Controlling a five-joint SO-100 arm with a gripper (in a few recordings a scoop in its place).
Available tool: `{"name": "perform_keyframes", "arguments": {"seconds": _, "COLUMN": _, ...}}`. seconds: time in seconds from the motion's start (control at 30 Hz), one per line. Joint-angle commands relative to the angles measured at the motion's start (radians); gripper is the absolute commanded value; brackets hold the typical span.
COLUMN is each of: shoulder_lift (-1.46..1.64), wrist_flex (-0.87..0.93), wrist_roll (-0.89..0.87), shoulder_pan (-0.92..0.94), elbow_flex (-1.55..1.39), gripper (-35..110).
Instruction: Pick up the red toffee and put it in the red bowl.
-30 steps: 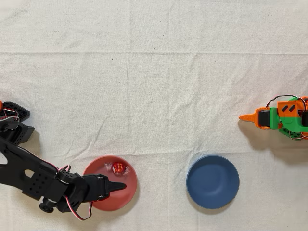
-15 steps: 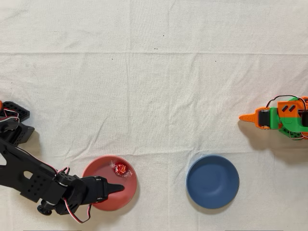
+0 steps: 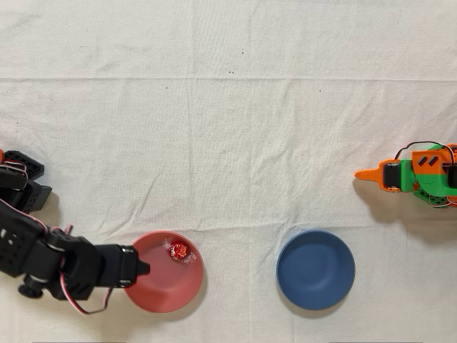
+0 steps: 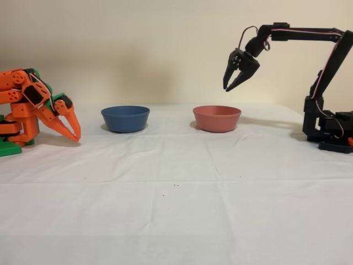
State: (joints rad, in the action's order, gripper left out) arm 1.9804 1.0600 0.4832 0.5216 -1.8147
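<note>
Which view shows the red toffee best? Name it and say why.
The overhead view: the red toffee lies plainly visible inside the red bowl, near its upper rim. In the fixed view the bowl's wall hides it completely.

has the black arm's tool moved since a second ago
Yes. In the overhead view the tool has pulled back left, from over the middle of the red bowl to its left rim.

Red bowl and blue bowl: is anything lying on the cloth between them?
No. In the overhead view, only bare white cloth lies between the red bowl and the blue bowl. The fixed view shows the same empty gap.
</note>
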Motion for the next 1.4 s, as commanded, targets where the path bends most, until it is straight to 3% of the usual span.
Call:
{"name": "perform_keyframes", "arguments": {"seconds": 0.0, "shoulder_lift": 0.172, "wrist_flex": 0.011, "wrist_roll": -0.028, "shoulder_pan": -0.049, "elbow_flex": -0.055, "gripper": 1}}
{"name": "perform_keyframes", "arguments": {"seconds": 0.17, "shoulder_lift": 0.276, "wrist_flex": 0.005, "wrist_roll": -0.041, "shoulder_pan": -0.150, "elbow_flex": -0.153, "gripper": 1}}
{"name": "perform_keyframes", "arguments": {"seconds": 0.47, "shoulder_lift": 0.646, "wrist_flex": -0.242, "wrist_roll": -0.147, "shoulder_pan": -0.347, "elbow_flex": -0.511, "gripper": 1}}
{"name": "perform_keyframes", "arguments": {"seconds": 0.8, "shoulder_lift": 0.900, "wrist_flex": -0.400, "wrist_roll": -0.252, "shoulder_pan": -0.388, "elbow_flex": -0.844, "gripper": 1}}
{"name": "perform_keyframes", "arguments": {"seconds": 1.37, "shoulder_lift": 1.173, "wrist_flex": -0.376, "wrist_roll": -0.402, "shoulder_pan": -0.499, "elbow_flex": -1.216, "gripper": 1}}
